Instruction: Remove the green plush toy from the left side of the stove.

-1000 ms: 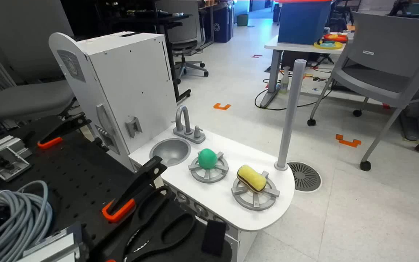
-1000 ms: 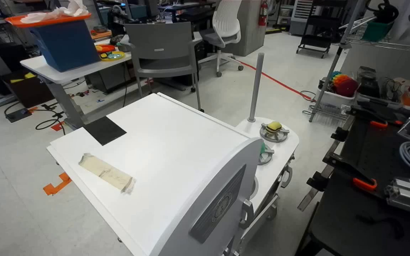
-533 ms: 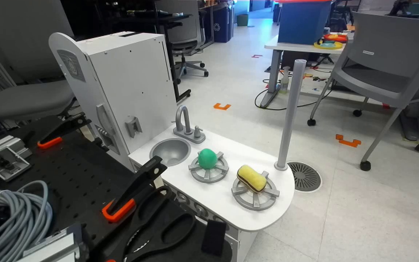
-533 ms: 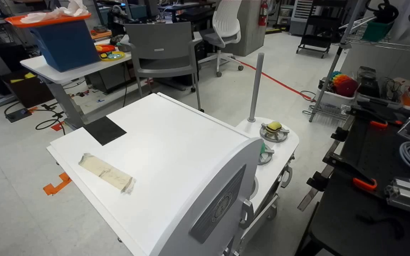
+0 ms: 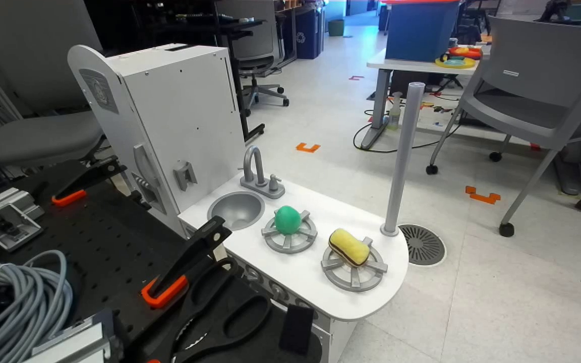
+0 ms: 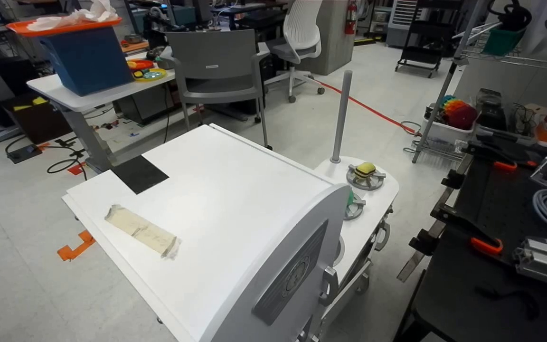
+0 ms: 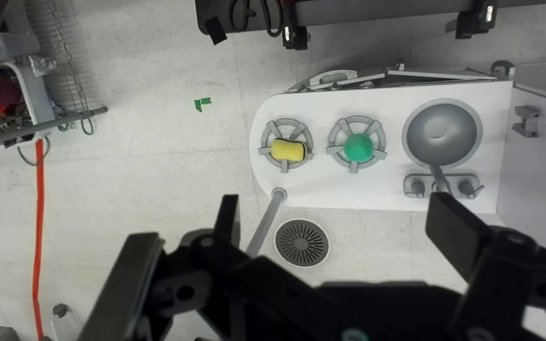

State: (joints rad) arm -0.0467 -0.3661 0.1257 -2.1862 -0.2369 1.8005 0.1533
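Observation:
The green plush toy (image 5: 287, 220) rests on a grey ringed burner of the white toy stove (image 5: 290, 267), the burner nearer the sink. It is partly hidden behind the tall cabinet in an exterior view (image 6: 350, 198). In the wrist view the toy (image 7: 359, 148) sits on its burner, and the stove top (image 7: 320, 184) lies below and ahead of the fingertips. My gripper (image 7: 334, 201) is open with its fingers wide apart and nothing between them. It appears well above the stove and apart from the toy. It is out of view in both exterior views.
A yellow oblong toy (image 5: 349, 247) lies on the outer burner. A sink basin (image 5: 236, 209) and faucet (image 5: 255, 166) stand beside the green toy. A grey post (image 5: 404, 161) rises at the stove's outer corner. A tall white cabinet (image 5: 184, 101) and black table (image 5: 94, 242) flank it.

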